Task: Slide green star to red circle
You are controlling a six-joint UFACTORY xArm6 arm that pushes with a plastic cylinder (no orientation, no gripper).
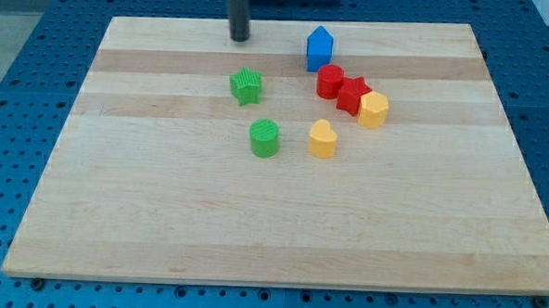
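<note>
The green star (246, 86) lies on the wooden board, left of centre near the view's top. The red circle (330, 81) lies to its right, about 90 pixels away, touching a red star (352, 95). My tip (238, 38) is at the view's top, above and slightly left of the green star, with a clear gap between them. It touches no block.
A blue house-shaped block (319, 48) stands just above the red circle. A yellow hexagon (374, 110) touches the red star on its right. A green round block (265, 138) and a yellow heart-like block (323, 138) lie below. The board's top edge (289, 23) is just behind my tip.
</note>
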